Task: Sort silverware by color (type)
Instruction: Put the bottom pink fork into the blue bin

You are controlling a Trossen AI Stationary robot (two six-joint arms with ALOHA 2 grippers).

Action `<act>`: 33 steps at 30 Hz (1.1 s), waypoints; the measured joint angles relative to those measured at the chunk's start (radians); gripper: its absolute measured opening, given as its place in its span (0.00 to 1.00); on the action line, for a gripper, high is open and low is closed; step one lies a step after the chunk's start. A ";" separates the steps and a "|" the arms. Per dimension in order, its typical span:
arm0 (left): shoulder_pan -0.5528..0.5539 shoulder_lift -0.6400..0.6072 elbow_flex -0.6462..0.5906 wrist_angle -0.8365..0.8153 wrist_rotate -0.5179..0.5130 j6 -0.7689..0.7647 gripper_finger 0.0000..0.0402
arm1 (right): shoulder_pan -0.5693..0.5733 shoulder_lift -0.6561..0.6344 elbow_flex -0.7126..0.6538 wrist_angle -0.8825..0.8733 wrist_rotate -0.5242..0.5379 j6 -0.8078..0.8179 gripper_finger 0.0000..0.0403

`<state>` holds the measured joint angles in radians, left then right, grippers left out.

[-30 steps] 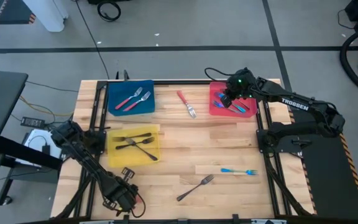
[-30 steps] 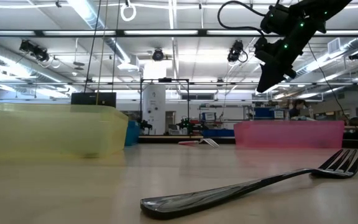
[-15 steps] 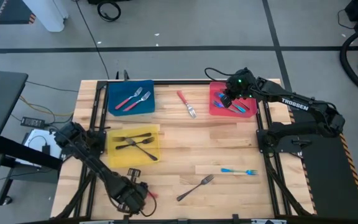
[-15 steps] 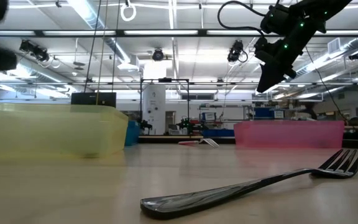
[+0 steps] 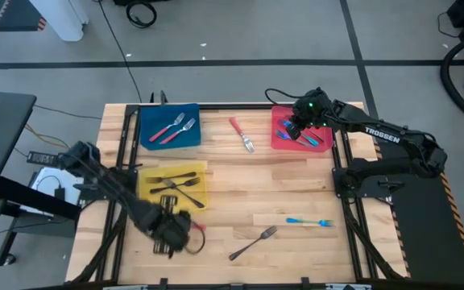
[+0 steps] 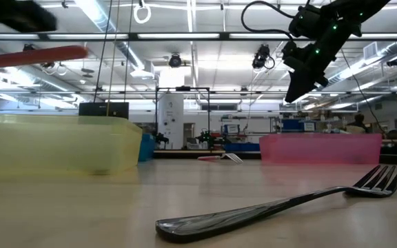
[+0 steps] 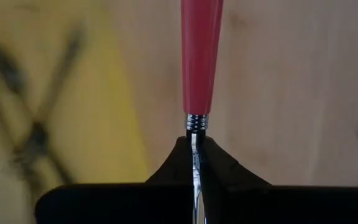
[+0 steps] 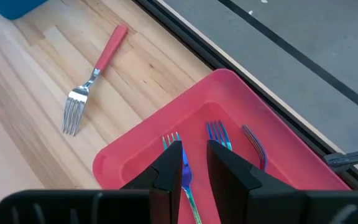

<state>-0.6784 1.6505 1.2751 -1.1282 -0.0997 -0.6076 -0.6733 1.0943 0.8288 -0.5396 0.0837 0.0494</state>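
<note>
A red-handled fork (image 7: 201,59) is pinched by its metal neck between the closed fingers of the left gripper (image 5: 170,231), lifted above the table (image 5: 296,189) just in front of the yellow tray (image 5: 145,203), which holds dark forks (image 5: 176,186). The right gripper (image 8: 194,163) hovers over the red tray (image 8: 135,152) with its fingers slightly apart and empty, blue forks (image 8: 219,134) lying below. Two red forks (image 5: 171,127) lie in the blue tray (image 5: 146,117); another red fork (image 5: 242,134), a dark fork (image 5: 254,242) and a blue fork (image 5: 308,221) lie loose on the table.

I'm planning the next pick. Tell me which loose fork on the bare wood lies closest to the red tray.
The red-handled fork, lying just left of the red tray. The blue fork and the dark fork lie much nearer the table's front edge.
</note>
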 joint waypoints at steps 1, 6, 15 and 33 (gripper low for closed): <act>0.024 -0.023 0.000 -0.015 -0.010 0.016 0.01 | 0.000 0.000 0.000 0.000 0.000 0.000 0.20; 0.168 -0.131 0.000 -0.095 -0.036 0.107 0.01 | 0.000 0.000 0.000 -0.001 0.000 0.000 0.20; 0.544 -0.312 0.000 -0.170 -0.149 0.352 0.01 | 0.000 0.000 0.000 -0.001 0.000 -0.013 0.20; 1.375 -0.305 0.000 -0.049 -0.047 0.837 0.02 | 0.000 0.000 0.000 -0.012 0.000 -0.049 0.20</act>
<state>0.6965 1.3458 1.2751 -1.1774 -0.1464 0.2295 -0.6735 1.0943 0.8288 -0.5516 0.0837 0.0000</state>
